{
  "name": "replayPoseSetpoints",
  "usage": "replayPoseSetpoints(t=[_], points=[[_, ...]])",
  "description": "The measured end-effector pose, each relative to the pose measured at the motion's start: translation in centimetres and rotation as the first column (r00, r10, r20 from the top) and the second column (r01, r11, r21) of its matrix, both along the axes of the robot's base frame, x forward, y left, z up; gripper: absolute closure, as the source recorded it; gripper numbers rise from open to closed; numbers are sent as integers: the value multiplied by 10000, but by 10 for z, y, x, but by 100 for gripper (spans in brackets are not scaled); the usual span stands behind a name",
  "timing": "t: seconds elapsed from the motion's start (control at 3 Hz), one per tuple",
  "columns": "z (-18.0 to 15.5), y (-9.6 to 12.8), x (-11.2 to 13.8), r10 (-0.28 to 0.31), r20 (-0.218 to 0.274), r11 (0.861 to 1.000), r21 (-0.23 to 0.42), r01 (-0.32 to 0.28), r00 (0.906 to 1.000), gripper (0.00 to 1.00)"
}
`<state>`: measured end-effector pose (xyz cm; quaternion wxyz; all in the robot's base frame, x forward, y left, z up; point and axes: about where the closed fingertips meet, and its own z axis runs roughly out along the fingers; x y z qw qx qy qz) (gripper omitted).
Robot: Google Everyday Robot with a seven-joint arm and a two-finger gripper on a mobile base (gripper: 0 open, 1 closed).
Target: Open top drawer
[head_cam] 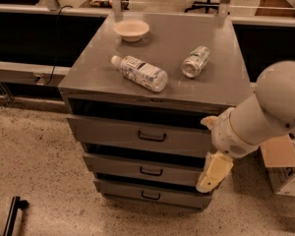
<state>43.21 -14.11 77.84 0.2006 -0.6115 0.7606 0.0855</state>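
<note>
The grey cabinet has three stacked drawers. The top drawer has the tallest front and a small black bar handle at its centre. A dark gap shows above its front panel. My white arm reaches in from the right. My gripper, cream coloured, hangs low in front of the cabinet's right edge. It is level with the right end of the top drawer, to the right of the top drawer's handle, and it holds nothing that I can see.
On the cabinet top lie a plastic water bottle and a can, both on their sides, with a small bowl at the back. A cardboard box stands on the floor at right. A black object lies at bottom left.
</note>
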Motion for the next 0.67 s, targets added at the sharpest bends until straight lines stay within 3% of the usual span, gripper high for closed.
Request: replayPoseSetpoints(t=[0.33, 0.67], points=[[-3, 4, 12, -175, 524, 9998, 94, 171, 9985, 0], [-17, 16, 12, 676, 650, 9977, -82, -672, 9956, 0]])
